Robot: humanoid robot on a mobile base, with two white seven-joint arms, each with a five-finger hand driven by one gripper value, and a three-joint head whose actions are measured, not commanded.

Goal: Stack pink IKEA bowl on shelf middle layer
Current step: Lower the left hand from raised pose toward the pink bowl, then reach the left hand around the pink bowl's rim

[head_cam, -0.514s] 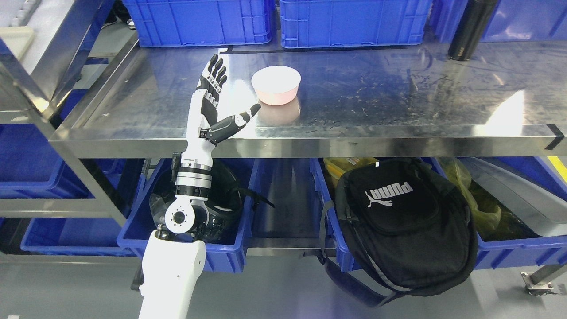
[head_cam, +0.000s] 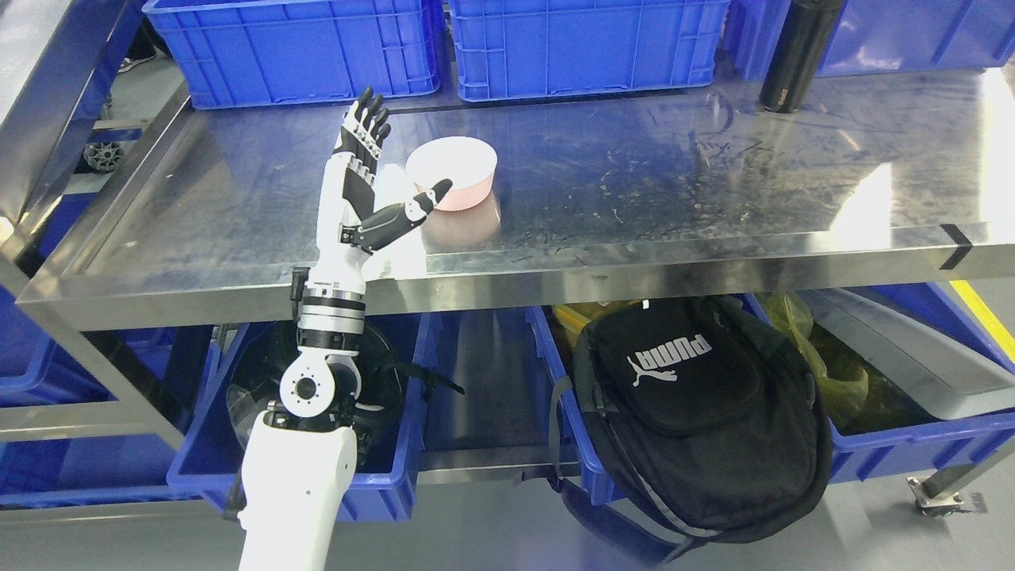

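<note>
A pink bowl (head_cam: 456, 162) stands upright on the steel shelf (head_cam: 674, 190), left of its middle. My left hand (head_cam: 400, 147) reaches up over the shelf's front edge, just left of the bowl. Its fingers (head_cam: 363, 119) are spread and point upward. The thumb tip shows in front of the bowl's near wall; I cannot tell whether it touches. The hand holds nothing. The right arm is out of view.
Three blue crates (head_cam: 293, 47) (head_cam: 587, 44) stand along the back of the shelf. A black bottle (head_cam: 795, 55) stands at the back right. Below, a black backpack (head_cam: 698, 412) hangs out of blue bins (head_cam: 381, 484) on the lower level.
The camera has shifted, so the whole picture sits further left. My left hand has come closer to the bowl; the thumb tip now overlaps the bowl's front wall.
</note>
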